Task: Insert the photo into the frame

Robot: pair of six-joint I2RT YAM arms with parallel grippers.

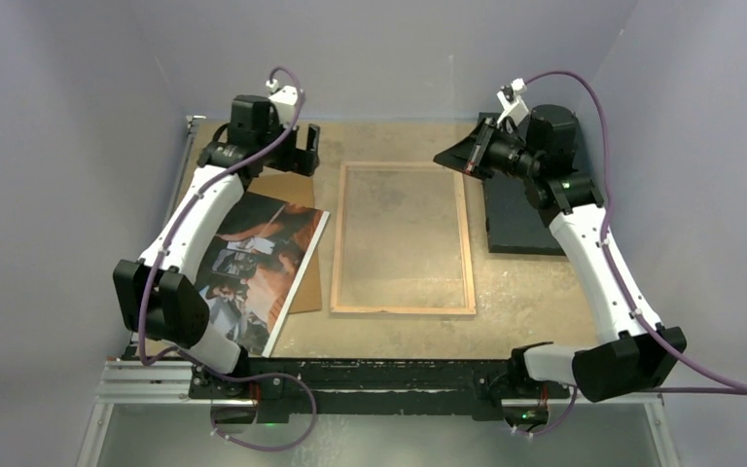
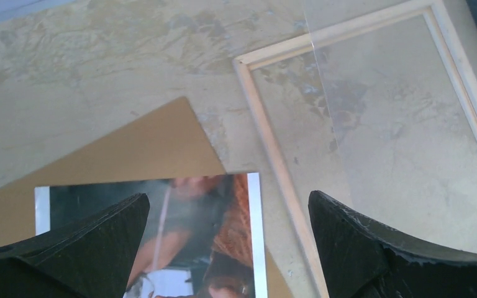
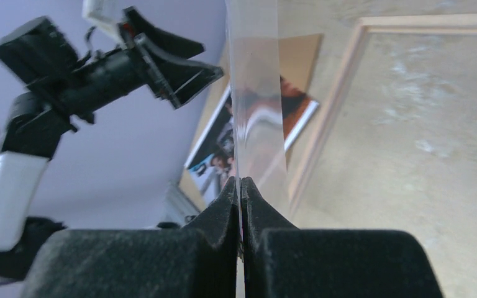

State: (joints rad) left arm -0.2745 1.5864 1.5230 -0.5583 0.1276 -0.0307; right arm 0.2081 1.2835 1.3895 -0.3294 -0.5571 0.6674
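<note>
Top view: the frame (image 1: 404,309) lies at centre on the table (image 1: 545,282). The photo (image 1: 263,263) lies left of it, face up, overlapping a brown board (image 1: 287,190). My left gripper (image 1: 297,146) hangs at upper left, my right gripper (image 1: 462,156) at upper right near a black slab (image 1: 520,219).

Left wrist: my left jaws stand wide apart above the photo's top edge.

Right wrist: my right jaws pinch a clear sheet (image 3: 254,93).

No legible text, label, brand, number or sign appears in any view. The photo (image 1: 274,261) shows only a dark and orange-brown picture, and any fine marks within it are too small to read. The frame (image 1: 404,309) and the brown board (image 2: 130,143) carry no readable marking.
</note>
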